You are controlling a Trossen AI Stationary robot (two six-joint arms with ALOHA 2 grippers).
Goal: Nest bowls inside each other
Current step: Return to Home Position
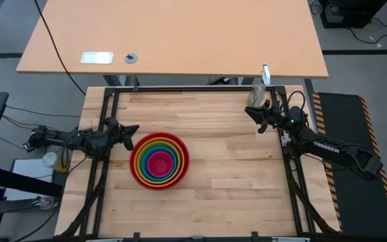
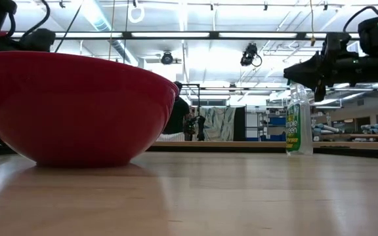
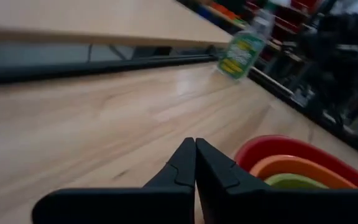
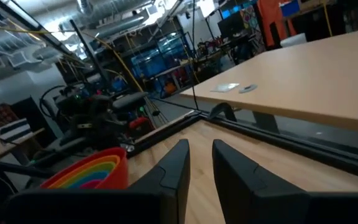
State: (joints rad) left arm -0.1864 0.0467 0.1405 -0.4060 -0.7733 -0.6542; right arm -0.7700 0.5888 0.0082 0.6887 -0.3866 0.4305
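Observation:
A stack of nested bowls [image 1: 158, 161] stands on its base on the wooden table, left of the middle: a red outer bowl holding orange, yellow, green, blue and pink ones. It also shows in the low view [image 2: 71, 108] and in both wrist views [image 3: 303, 165] [image 4: 89, 171]. My left gripper [image 1: 134, 129] hovers shut just left of and beyond the stack's rim, its fingertips together [image 3: 195, 144]. My right gripper [image 1: 249, 111] hangs near the table's far right corner, well away from the stack. Its fingers stand a little apart [image 4: 201, 146] with nothing between them.
A green-labelled spray bottle [image 1: 259, 87] stands at the table's far right corner, close beyond my right gripper. Black frame rails [image 1: 106, 107] run along the table's edges. A tan desk [image 1: 173, 33] lies past the far edge. Bare wood [image 1: 234, 175] stretches right of the stack.

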